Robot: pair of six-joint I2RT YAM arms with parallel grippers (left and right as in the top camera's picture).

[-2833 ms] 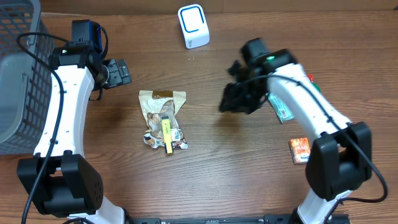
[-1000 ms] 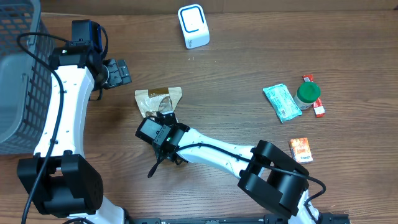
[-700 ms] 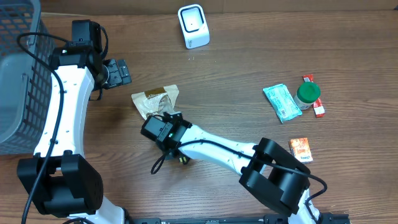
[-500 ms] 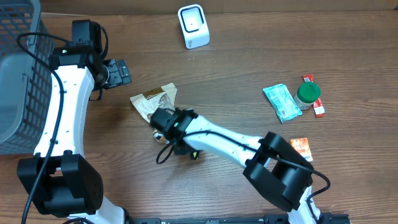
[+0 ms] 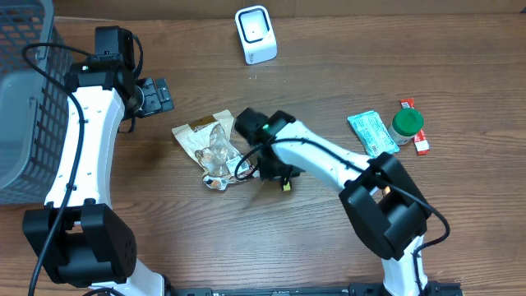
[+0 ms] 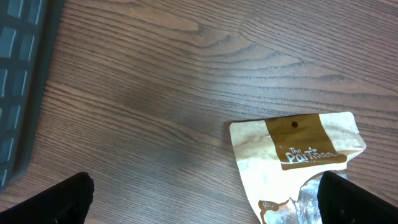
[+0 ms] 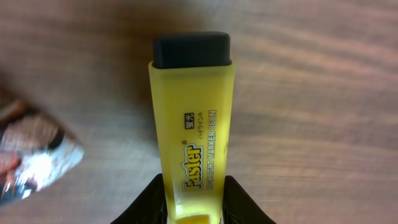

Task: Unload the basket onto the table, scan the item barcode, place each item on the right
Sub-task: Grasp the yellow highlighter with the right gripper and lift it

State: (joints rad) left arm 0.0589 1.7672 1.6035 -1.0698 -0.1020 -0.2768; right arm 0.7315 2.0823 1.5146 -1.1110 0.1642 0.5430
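Note:
My right gripper (image 7: 194, 194) is shut on a yellow highlighter (image 7: 193, 118) with a black cap, which points away from the wrist over the wood. In the overhead view the right gripper (image 5: 274, 174) hangs just right of a crumpled snack pouch (image 5: 210, 145), with the highlighter's yellow end (image 5: 285, 186) showing below it. No barcode shows on the highlighter. The white scanner (image 5: 256, 34) stands at the table's back middle. My left gripper (image 5: 153, 96) is open, up and left of the pouch (image 6: 292, 149), nothing between its fingers (image 6: 69, 196).
A grey basket (image 5: 25, 99) fills the left edge. At the right lie a green packet (image 5: 372, 134), a green-lidded jar (image 5: 407, 125), a red stick (image 5: 420, 143) and an orange packet (image 5: 397, 197).
My right gripper closed on the highlighter, lifted it off the pouch and swung right with it. The pouch was turned a little. The left arm stayed still.

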